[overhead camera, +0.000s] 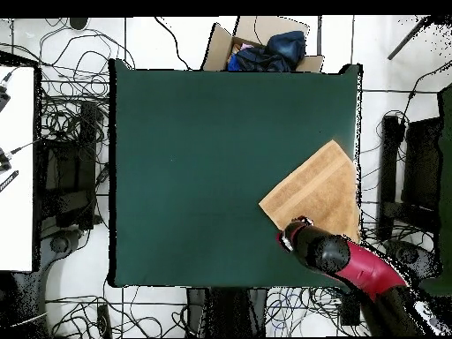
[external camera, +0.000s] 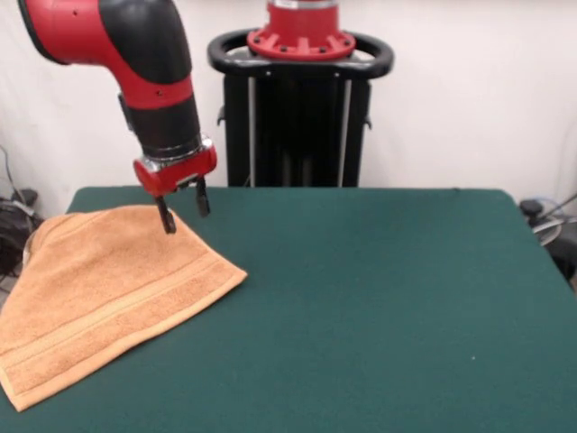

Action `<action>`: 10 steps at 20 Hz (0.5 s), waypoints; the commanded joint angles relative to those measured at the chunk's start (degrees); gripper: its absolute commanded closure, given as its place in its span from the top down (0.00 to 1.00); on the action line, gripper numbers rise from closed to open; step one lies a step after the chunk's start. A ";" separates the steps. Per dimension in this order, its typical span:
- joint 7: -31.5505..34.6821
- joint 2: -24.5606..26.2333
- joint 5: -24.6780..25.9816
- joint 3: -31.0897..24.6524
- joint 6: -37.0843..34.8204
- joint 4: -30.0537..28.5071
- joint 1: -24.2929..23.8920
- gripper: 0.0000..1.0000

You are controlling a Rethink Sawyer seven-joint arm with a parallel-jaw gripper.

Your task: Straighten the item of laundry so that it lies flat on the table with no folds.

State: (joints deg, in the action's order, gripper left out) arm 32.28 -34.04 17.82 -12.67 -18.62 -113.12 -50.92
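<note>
Towel (external camera: 104, 293): mostly flat, overhanging the table's (external camera: 379, 307) edge.
Gripper (external camera: 184, 208): fingers apart, empty, at towel's corner.
Left: little, perhaps smoothing.

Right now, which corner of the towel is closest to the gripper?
The far corner of the towel toward the pedestal, directly under the open gripper. The others lie nearer the camera or at the table edge.

Front view: bright, even, diffuse light; no glare on the surface (external camera: 379, 298). Faint soft shadow beneath the end effector (external camera: 184, 208), toward 6 o'clock. Mild softness overall. Overhead view: flat, shadowless light, fine detail soft.
</note>
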 commanded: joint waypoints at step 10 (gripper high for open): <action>12.66 2.10 -1.58 7.81 -12.69 7.13 7.63 1.00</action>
State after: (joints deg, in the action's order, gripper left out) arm 32.28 -33.97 17.84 -6.08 -28.54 -111.23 -44.48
